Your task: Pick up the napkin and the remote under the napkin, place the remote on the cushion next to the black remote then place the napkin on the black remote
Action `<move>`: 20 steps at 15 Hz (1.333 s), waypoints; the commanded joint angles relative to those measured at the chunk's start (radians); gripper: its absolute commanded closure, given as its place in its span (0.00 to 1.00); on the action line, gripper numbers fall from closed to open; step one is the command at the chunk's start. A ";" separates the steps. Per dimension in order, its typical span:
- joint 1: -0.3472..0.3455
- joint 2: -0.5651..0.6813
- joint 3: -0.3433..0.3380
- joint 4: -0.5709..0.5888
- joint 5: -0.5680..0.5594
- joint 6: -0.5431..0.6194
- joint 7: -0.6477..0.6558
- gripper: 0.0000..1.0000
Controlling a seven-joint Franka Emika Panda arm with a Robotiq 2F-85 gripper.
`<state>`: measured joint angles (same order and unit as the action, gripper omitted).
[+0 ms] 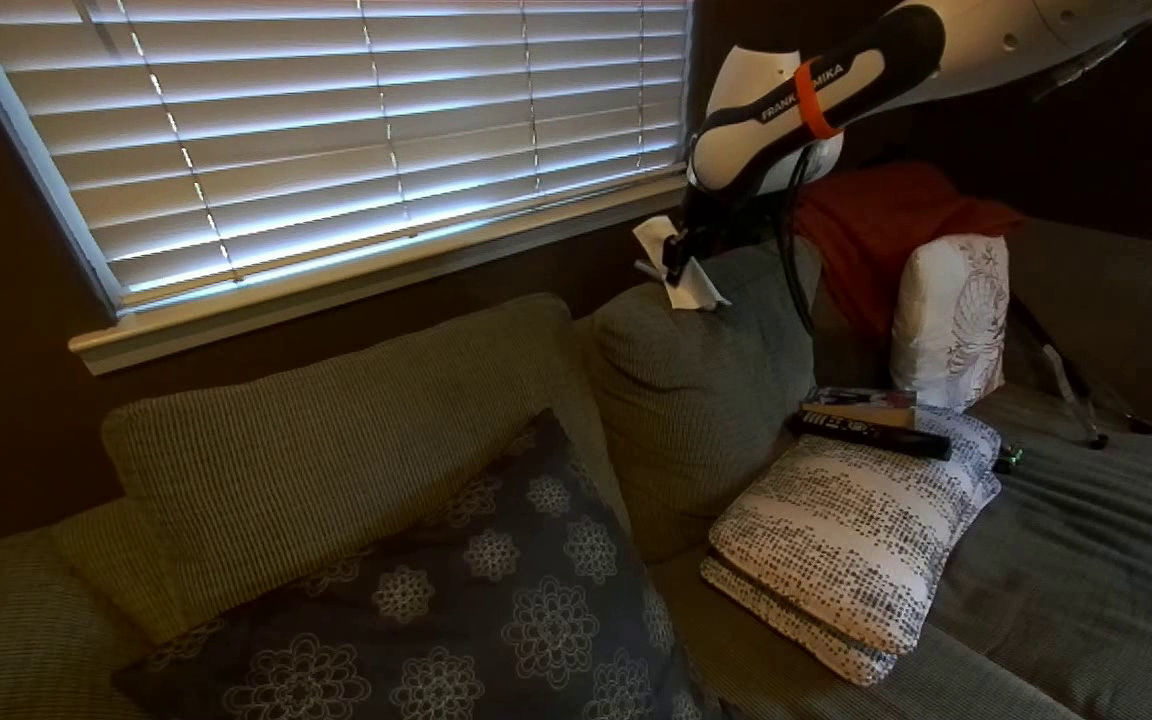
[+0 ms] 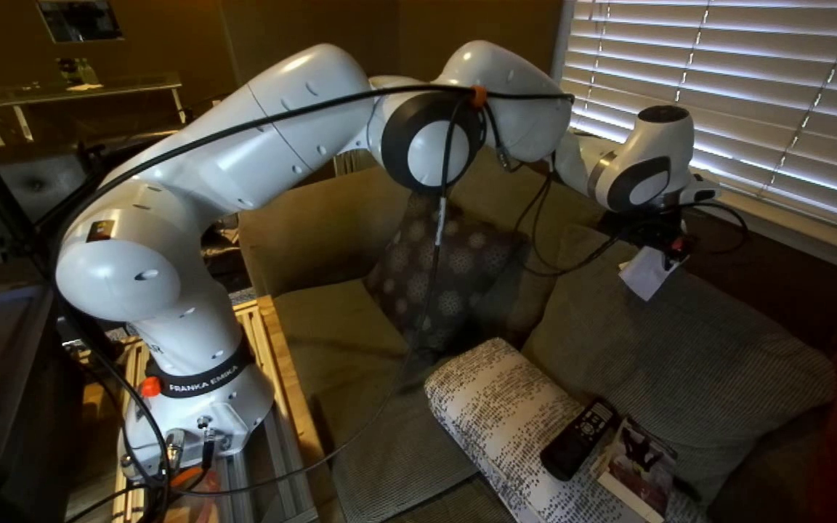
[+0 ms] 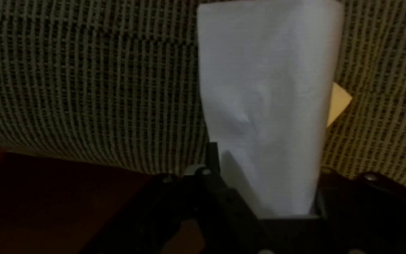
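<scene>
Your gripper [image 3: 267, 173] is near the top of the couch back [image 1: 706, 400]. In the wrist view its fingers [image 3: 213, 160] stand apart with the napkin [image 3: 270, 77] between them; I can't tell whether they press on it. The napkin's long axis leads from between the fingers straight out ahead; in an exterior view it slants down to the right, an end showing on either side of the gripper. Well below your gripper, the black remote [image 2: 571, 449] rests on the cushion [image 1: 826, 550], its long axis aimed at the couch back, button end nearest it. A picture card [image 2: 636, 465] lies just beside it. Off to one side of your gripper, lower down, leans the floral pillow [image 1: 536, 590]; to the opposite side, the white pillow [image 1: 951, 320], near a red cloth [image 1: 906, 230]. Past your gripper, beyond the couch back, blinds [image 1: 366, 120] hang above a sill [image 1: 386, 265].
</scene>
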<state>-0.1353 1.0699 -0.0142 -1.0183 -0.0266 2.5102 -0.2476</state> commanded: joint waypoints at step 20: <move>-0.013 0.025 0.056 -0.014 0.015 -0.008 0.004 0.73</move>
<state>-0.1477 1.1098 0.0314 -1.0177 -0.0244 2.5118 -0.2461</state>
